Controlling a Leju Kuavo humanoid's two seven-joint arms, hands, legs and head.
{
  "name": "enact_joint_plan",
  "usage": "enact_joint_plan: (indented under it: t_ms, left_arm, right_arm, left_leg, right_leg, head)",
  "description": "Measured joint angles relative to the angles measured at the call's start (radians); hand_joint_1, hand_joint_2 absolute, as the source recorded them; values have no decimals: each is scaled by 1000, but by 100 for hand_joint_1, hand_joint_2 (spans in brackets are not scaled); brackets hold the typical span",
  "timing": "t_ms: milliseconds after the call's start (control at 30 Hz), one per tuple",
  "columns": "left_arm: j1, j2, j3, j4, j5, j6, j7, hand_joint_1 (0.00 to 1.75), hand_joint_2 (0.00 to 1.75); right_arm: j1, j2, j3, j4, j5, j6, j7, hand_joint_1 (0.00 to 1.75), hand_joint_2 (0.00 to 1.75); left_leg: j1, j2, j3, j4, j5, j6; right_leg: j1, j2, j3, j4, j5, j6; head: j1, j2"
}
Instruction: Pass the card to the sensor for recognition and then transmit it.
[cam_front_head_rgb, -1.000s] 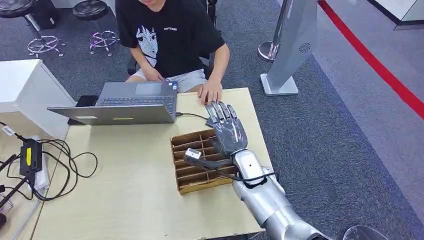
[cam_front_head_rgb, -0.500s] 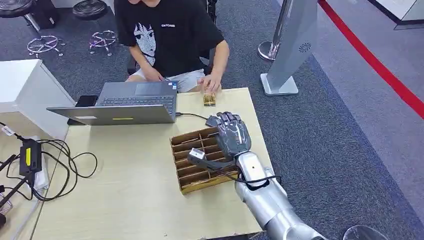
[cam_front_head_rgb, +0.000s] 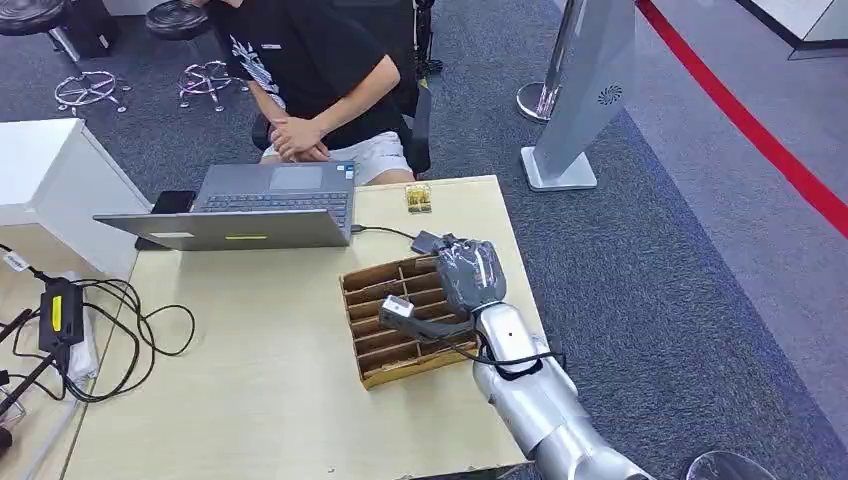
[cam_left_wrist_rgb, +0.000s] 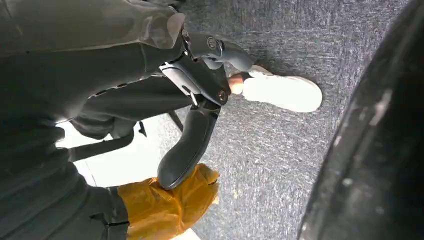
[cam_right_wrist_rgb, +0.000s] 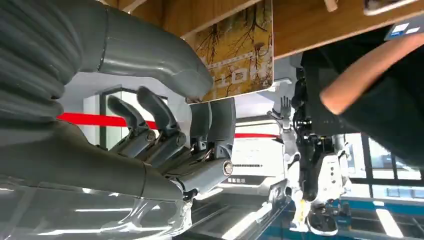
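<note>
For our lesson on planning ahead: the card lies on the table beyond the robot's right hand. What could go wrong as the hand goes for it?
1. The card lies close to the far edge of the table; a push from the right hand might slide it off.
2. A black cable from the laptop runs close to the hand and could snag the fingers.
3. The hand hangs over the cardboard tray and might drag it along.
</note>
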Motion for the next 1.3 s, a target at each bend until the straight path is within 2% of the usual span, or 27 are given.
enact_joint_plan:
  t_ms: [100,633,733,867,1000,1167,1300]
  left_arm:
    - [0,0,0,0,0,0,0,0,175]
    - [0,0,-2,0,0,0,0,0,175]
    - [0,0,-3,0,0,0,0,0,175]
    - [0,1,-3,0,0,0,-1,0,175]
    - [0,2,-3,0,0,0,-2,0,175]
    - [0,2,-5,0,0,-1,-6,0,175]
    - [0,2,-6,0,0,-1,-7,0,175]
  right_arm:
    - [1,0,-4,-5,0,1,0,173,175]
    - [7,-3,-16,-41,-20,-12,-18,175,175]
    - [32,-8,-26,-168,-86,-6,-51,175,175]
    - [57,-26,-40,-409,-151,69,-77,175,175]
    - [71,-36,-59,-573,-272,132,-133,175,175]
    - [75,-38,-87,-674,-426,191,-201,175,175]
    - [76,-38,-103,-707,-446,200,-214,175,175]
  left_leg:
    - [0,0,0,0,0,0]
    - [0,0,0,0,0,0]
    - [0,0,0,0,0,0]
    - [0,0,-1,0,0,0]
    - [0,0,-1,0,0,0]
    - [0,0,-1,0,0,0]
    - [0,0,-1,0,0,0]
  right_leg:
    - [0,0,0,0,0,0]
    - [0,0,0,0,0,0]
    - [0,0,0,0,0,0]
    - [0,0,-1,0,0,0]
    - [0,0,-1,0,0,0]
    - [0,0,-1,0,0,0]
    - [0,0,-1,0,0,0]
  head:
    - [0,0]
    - [0,0]
    - [0,0]
    - [0,0]
    - [0,0]
    - [0,0]
    - [0,0]
